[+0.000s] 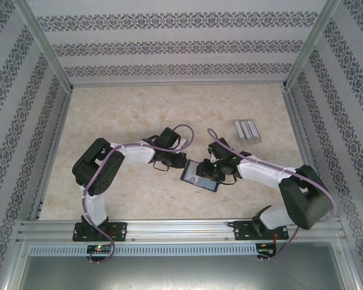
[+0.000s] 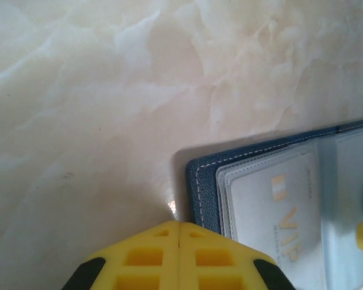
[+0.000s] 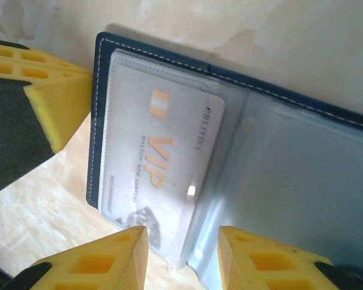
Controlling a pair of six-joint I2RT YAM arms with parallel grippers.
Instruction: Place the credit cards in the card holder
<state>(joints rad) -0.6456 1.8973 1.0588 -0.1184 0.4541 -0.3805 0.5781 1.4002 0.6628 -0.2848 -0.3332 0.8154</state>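
Observation:
The navy card holder (image 1: 199, 176) lies open on the marble table between the two grippers. A greyish credit card (image 3: 160, 154) with orange "VIP" lettering sits inside a clear sleeve on the holder's left half (image 3: 97, 115). My right gripper (image 3: 183, 241) hovers open over the sleeve's near edge, one yellow finger on each side of the fold, gripping nothing. My left gripper (image 2: 179, 228) is shut, its yellow tip against the holder's stitched left edge (image 2: 204, 193). That card (image 2: 278, 211) also shows in the left wrist view. The left gripper's finger (image 3: 54, 103) appears beside the holder in the right wrist view.
A clear plastic slotted rack (image 1: 247, 130) lies on the table at the back right. Aluminium frame rails (image 1: 54, 139) and patterned walls bound the table on all sides. Bare marble (image 1: 139, 109) stretches behind and left of the arms.

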